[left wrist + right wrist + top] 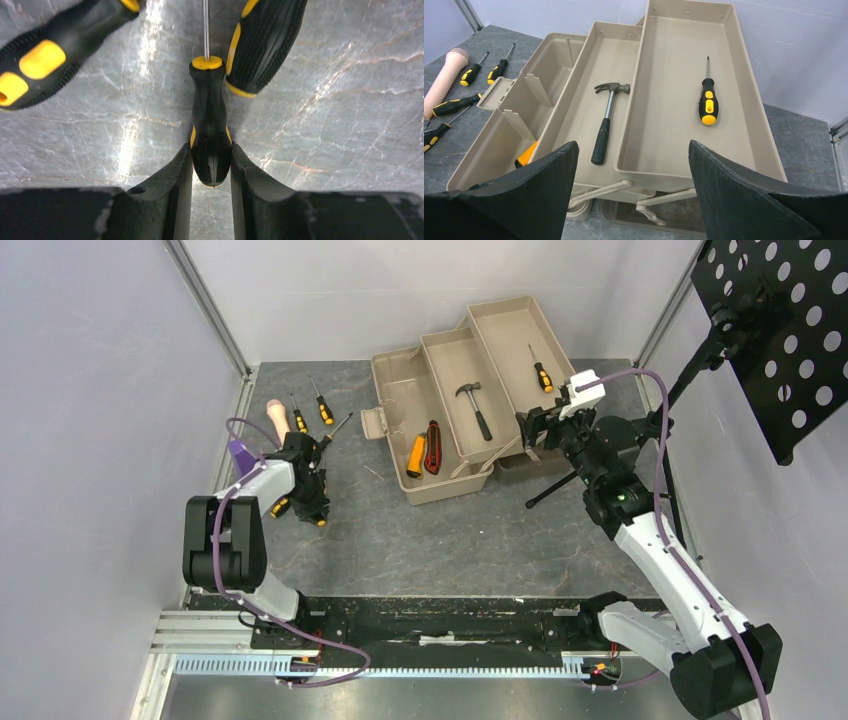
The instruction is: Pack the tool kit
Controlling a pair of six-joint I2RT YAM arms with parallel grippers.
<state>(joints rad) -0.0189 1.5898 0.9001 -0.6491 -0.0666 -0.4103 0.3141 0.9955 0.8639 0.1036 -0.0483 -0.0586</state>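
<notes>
- My left gripper is narrow, its jaws pressed on the butt of a yellow-and-black screwdriver lying on the table, well left of the open toolbox
- The hold sits far back on the handle, so I'd lift slowly and straight up, clear of the neighbouring screwdriver just beside its collar
- My right gripper stands wide and empty, facing that toolbox

plain white walls on three sides – grey marbled tabletop, glare patches – black perforated panel at right

Hammer in toolbox, screwdrivers lying left of it
</notes>
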